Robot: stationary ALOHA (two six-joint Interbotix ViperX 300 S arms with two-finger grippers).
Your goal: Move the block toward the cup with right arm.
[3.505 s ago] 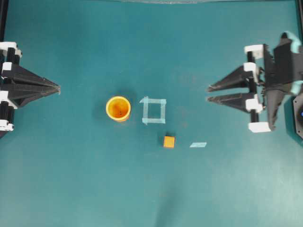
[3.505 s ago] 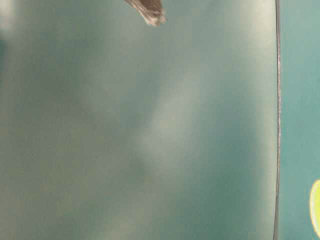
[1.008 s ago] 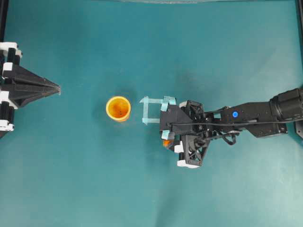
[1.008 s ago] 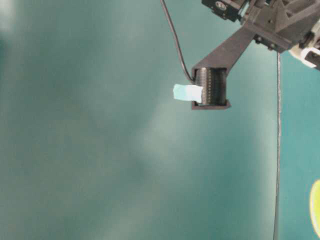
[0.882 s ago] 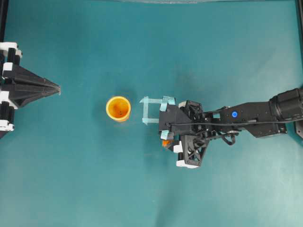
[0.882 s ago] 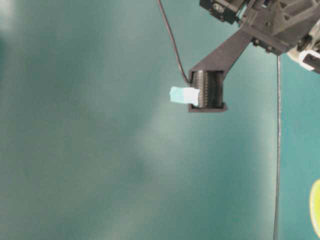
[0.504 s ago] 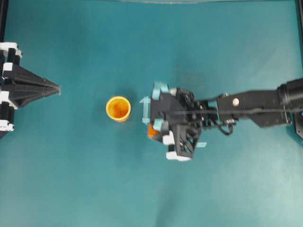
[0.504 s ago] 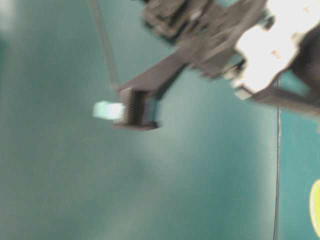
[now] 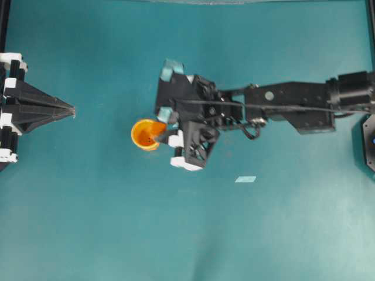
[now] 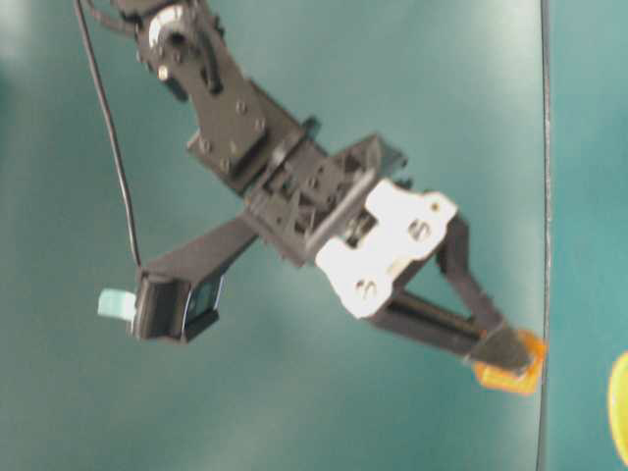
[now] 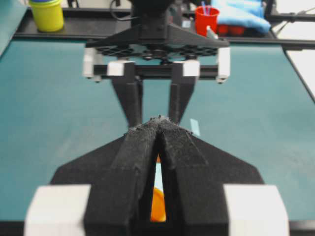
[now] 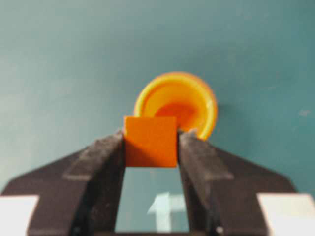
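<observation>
From overhead, the right gripper (image 9: 159,136) reaches the cup (image 9: 145,134) rim. At table level it seems lifted. The right wrist view shows it clamping the block (image 12: 150,141) beside the cup. The left gripper (image 11: 158,129) rests closed.

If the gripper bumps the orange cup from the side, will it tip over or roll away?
The cup stands upright and alone, looks like thin plastic, and seems empty in the right wrist view, so it is probably light and would slide or tip easily. Once on its side, its round wall would likely let it roll. The right gripper, shut on the block, is very near its rim.
</observation>
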